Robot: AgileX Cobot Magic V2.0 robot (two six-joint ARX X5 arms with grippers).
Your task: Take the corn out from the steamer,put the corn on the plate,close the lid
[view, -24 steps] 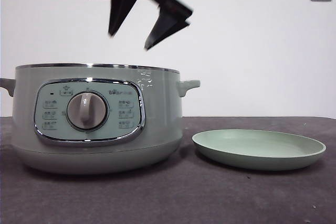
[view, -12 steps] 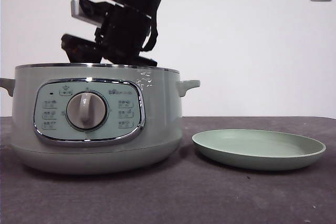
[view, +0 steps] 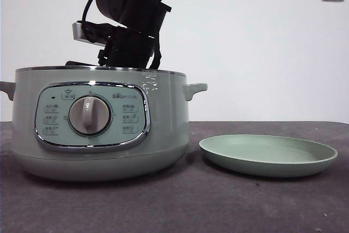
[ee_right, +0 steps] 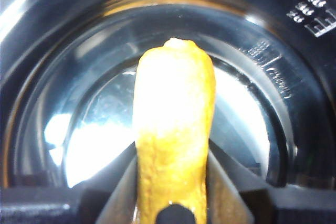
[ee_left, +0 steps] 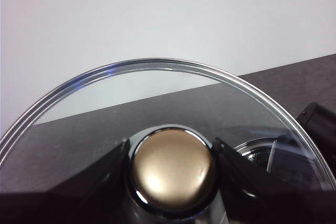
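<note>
Down inside the pot, the right gripper (ee_right: 173, 203) has its two black jaws pressed against either side of the corn (ee_right: 174, 129), gripping the cob near one end so the tapered far end points out over the shiny inner bowl. That grip along the length makes sense: the cob is stubby and round, and pinching its flanks should keep it from rolling out. From the front, only the arm's dark wrist shows, dipping behind the rim of the steamer (view: 98, 129), so the corn itself is hidden there, inside the pot and not yet lifted clear of the rim.

Meanwhile the left gripper (ee_left: 170, 166) is clamped on the knob of the lid (ee_left: 157, 82), jaws tight on either side of it. The glass dome is held away from the pot, with wall and tabletop visible through it. That looks deliberate: the opening stays free for the right arm, and the lid is ready to go back on.

Off to the side, just beside the steamer, the plate (view: 267, 156) sits bare on the dark table (view: 218, 205), waiting for the cob.
</note>
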